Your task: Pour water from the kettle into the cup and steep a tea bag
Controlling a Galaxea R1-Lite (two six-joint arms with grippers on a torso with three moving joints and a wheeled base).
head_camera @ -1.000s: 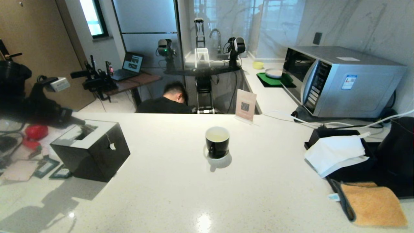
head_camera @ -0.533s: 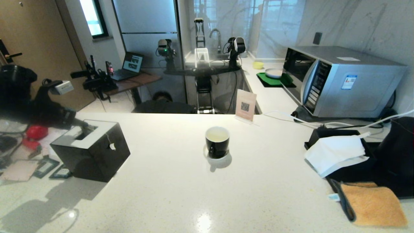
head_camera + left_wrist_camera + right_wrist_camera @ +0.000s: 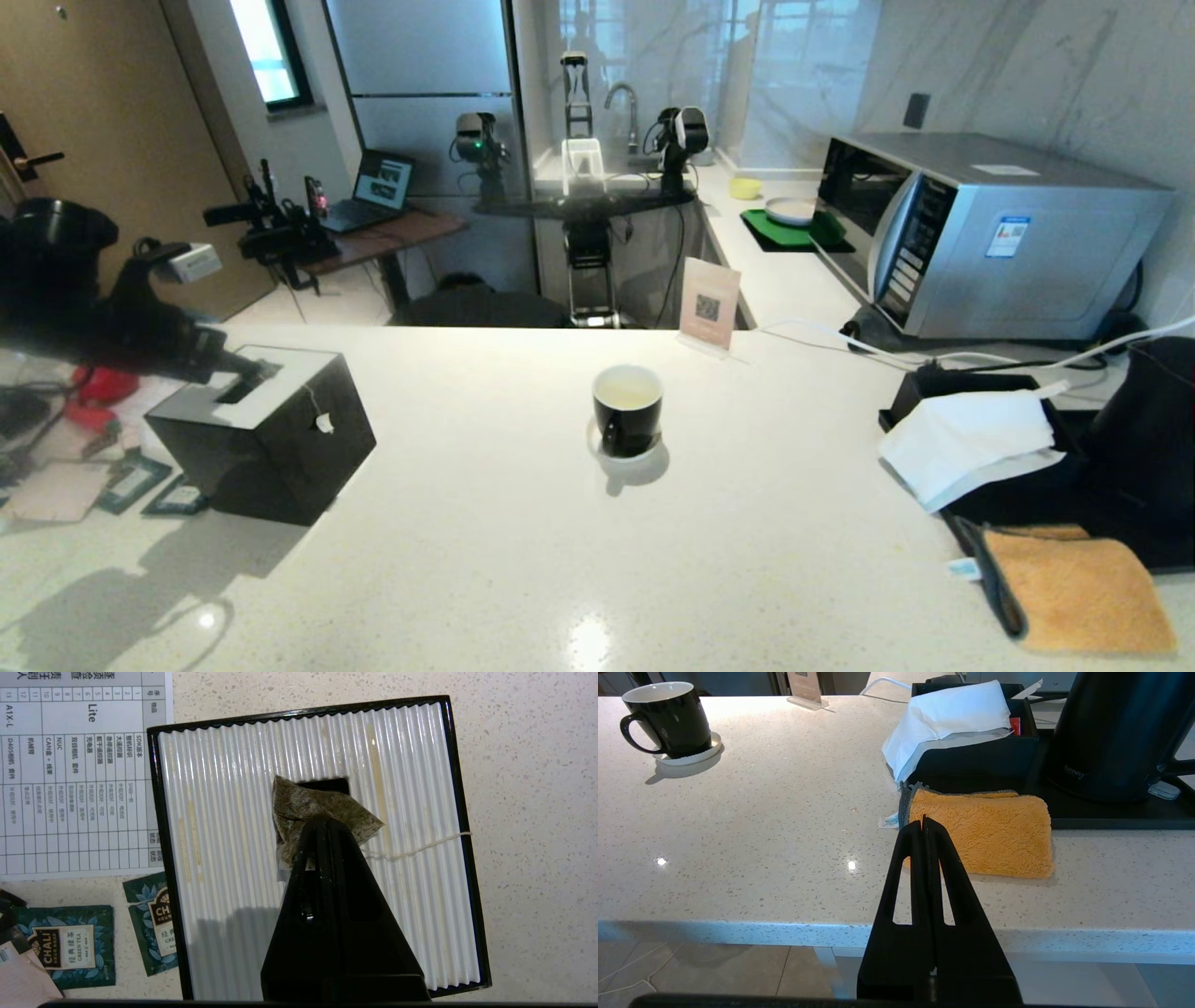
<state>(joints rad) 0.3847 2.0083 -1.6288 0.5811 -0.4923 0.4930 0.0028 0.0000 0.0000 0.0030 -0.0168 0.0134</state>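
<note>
Left end effector [image 3: 322, 823] is pinched on the wet tea bag [image 3: 317, 812], directly over the slot of the black box [image 3: 308, 854]; string trails across the ribbed lid. Release probably drops it in. Right end effector [image 3: 924, 821] closed, idle. Farther off: cup [image 3: 627, 409], kettle [image 3: 1153, 429].

person behind counter ducked; still there
</note>
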